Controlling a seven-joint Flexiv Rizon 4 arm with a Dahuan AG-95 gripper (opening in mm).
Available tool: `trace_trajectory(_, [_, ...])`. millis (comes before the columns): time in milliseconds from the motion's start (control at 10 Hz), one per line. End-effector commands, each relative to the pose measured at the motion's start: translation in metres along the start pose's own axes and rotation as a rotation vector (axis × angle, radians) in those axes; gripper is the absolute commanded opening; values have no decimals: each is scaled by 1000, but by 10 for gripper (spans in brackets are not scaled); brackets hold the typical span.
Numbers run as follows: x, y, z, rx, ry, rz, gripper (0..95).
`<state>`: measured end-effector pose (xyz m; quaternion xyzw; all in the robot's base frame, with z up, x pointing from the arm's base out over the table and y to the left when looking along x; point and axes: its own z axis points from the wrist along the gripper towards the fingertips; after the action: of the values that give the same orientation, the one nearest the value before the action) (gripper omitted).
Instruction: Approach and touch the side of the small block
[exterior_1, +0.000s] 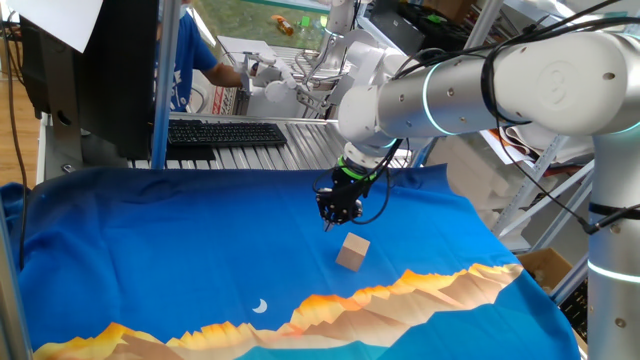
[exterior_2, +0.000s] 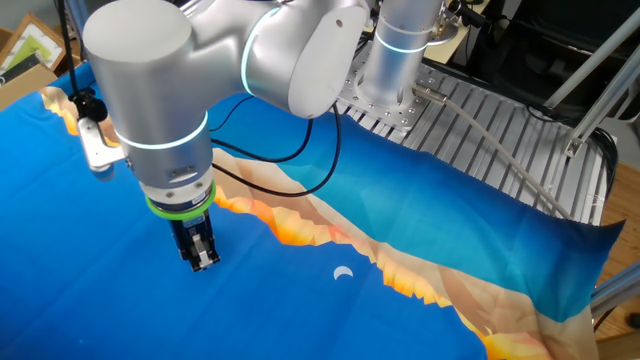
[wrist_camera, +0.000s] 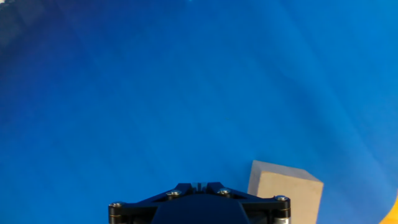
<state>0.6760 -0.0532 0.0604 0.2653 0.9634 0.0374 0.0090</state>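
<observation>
Offset between tool and target governs the coming move. The black two-finger gripper (exterior_1: 331, 220) hangs above the blue printed tablecloth (exterior_1: 180, 250), and the small light-tan wooden-looking cube with a paler top face (exterior_1: 353, 250) rests on that cloth just beside and below the tip, not touching it. In the one fixed view the cube lies down and to the right of the fingertips, toward the orange mountain print (exterior_1: 400, 290). In the hand view the cube (wrist_camera: 286, 190) sits at the lower right of the frame, next to the black gripper housing (wrist_camera: 199, 205), with one vertical face turned toward the tool.

In the other fixed view the gripper (exterior_2: 203, 260) points straight down at the cloth; the cube is not visible there, apparently hidden behind the arm.

The fingers appear drawn together with nothing held between them, although the gap is too small to confirm.

The block is a cube and has no long axis. It sits flat, rotated so its edges run oblique to the cloth border, one corner toward the camera in the one fixed view.

Judgement: the approach is near complete; a short descent and sideways shift toward the near face remains
</observation>
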Motion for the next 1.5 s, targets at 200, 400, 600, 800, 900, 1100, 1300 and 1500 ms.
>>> trace_trajectory(200, [-1,0,0,-2,1,-2,0])
trace_trajectory(400, [-1,0,0,-10,5,-4,0])
trace_trajectory(600, [-1,0,0,-11,10,-10,0])
trace_trajectory(800, [-1,0,0,-7,9,-5,0])
trace_trajectory(900, [-1,0,0,2,12,-2,0])
trace_trajectory(1100, [-1,0,0,18,25,8,0])
trace_trajectory(1300, [-1,0,0,28,33,5,0])
trace_trajectory(1500, [-1,0,0,40,52,14,0])
